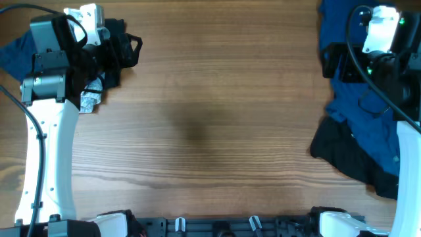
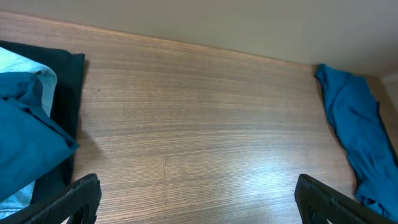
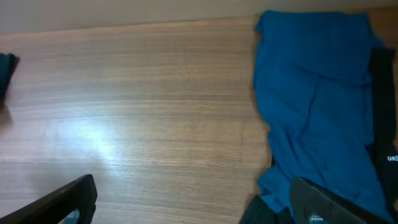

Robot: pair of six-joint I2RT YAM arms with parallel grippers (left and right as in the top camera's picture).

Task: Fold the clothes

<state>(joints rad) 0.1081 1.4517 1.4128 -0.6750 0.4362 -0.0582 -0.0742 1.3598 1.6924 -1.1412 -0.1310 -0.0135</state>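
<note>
The clothes lie in two heaps. At the table's left end there is a black piece (image 1: 120, 41), a blue piece (image 1: 13, 56) and a pale scrap (image 1: 91, 99); in the left wrist view they show as blue (image 2: 25, 149), pale (image 2: 28, 71) and dark (image 2: 68, 87). At the right end a blue piece (image 1: 368, 112) lies over a black one (image 1: 348, 158). My left gripper (image 2: 198, 202) is open over bare wood beside the left heap. My right gripper (image 3: 196, 202) is open too, one finger (image 3: 323, 202) above the blue cloth (image 3: 317, 99).
The wooden table (image 1: 210, 118) spreads between the two heaps. A pale wall runs along its far edge in both wrist views. The arm bases and a black rail (image 1: 217, 227) sit along the front edge.
</note>
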